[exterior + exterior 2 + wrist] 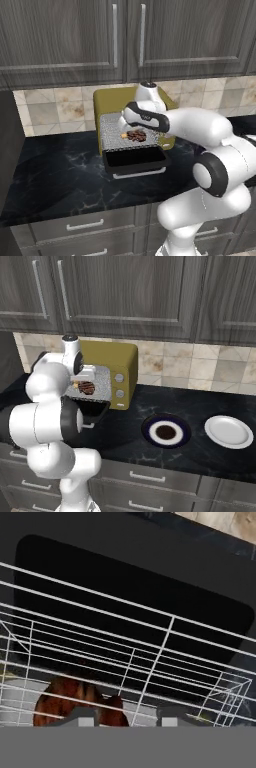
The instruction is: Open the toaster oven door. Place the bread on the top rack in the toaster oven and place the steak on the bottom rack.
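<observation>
The mustard-yellow toaster oven point(107, 102) point(125, 363) stands on the dark counter. Its door point(135, 159) lies folded down flat in front; in the hand view its dark glass point(130, 587) shows beyond the wire racks point(165, 632). The dark reddish-brown steak point(136, 135) point(87, 388) point(65, 699) lies inside the oven, seen through the wires of a rack above it. A small golden bread point(123, 135) point(75, 385) sits just left of the steak. My gripper point(127, 718) hangs right over the steak in the oven mouth, fingers apart, with the steak's right edge in the gap.
A dark blue-rimmed plate point(166, 432) and a white plate point(229, 431) sit on the counter to the oven's right. Grey wall cabinets point(125, 35) hang low over the oven. The open door reaches toward the counter's front edge point(75, 212).
</observation>
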